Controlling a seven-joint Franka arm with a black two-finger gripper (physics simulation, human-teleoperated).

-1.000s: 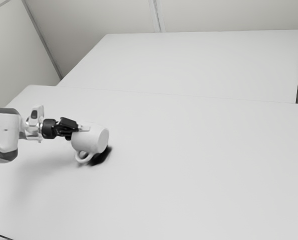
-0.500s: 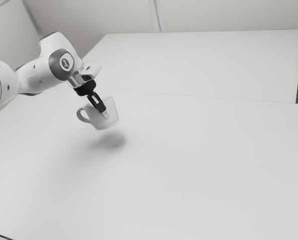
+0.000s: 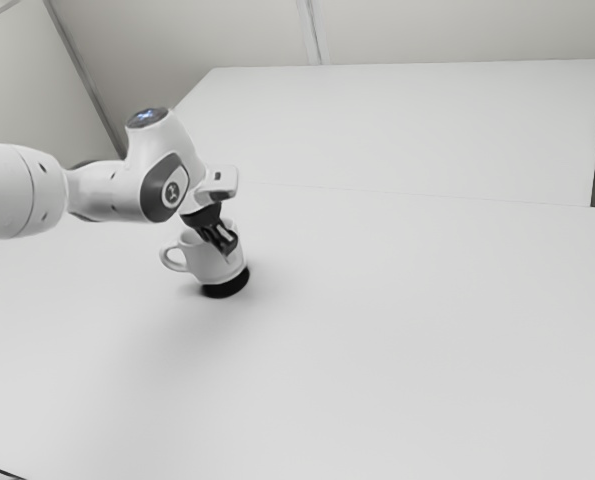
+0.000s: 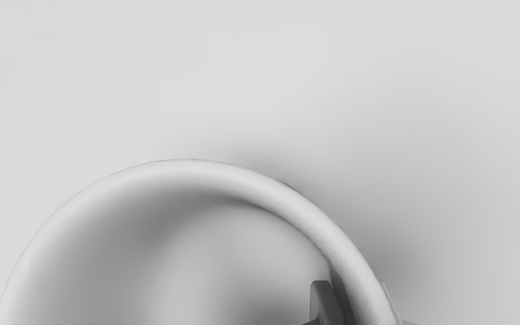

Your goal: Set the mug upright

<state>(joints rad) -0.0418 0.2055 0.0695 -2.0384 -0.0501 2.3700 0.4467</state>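
- Black gripper point(image 3: 226, 254), its jaws closed to about the thickness of the mug's wall and clamped on it; one finger point(image 4: 325, 300) goes down inside, the other stands outside. The inner contact is partly shaded, so I judge the grip from both views together.
- The mug point(image 3: 207, 262) hangs from that pinch at the side facing the exterior view's right, mouth up and leaning a little. Held by the wall, its lean probably follows the wrist's, which suits setting a mug upright (a thin purchase, though, and it might pivot).
- The handle point(image 3: 174, 258), a plain rounded loop, points to the exterior view's left, opposite the pinch, so it is out of the fingers' way.
- Smooth, pale and glazed-looking, the mug has a thick rolled rim and a softly shaded, round hollow.
- A dense black shadow point(image 3: 226, 284) lies right under the base; whether the base's lower edge touches the table point(image 3: 407, 340) I can't tell.
- That table is matt pale grey, with hardly any grain.
- Beyond it lies another flat, pale surface point(image 3: 407, 125), then plain light walls point(image 3: 457, 30).
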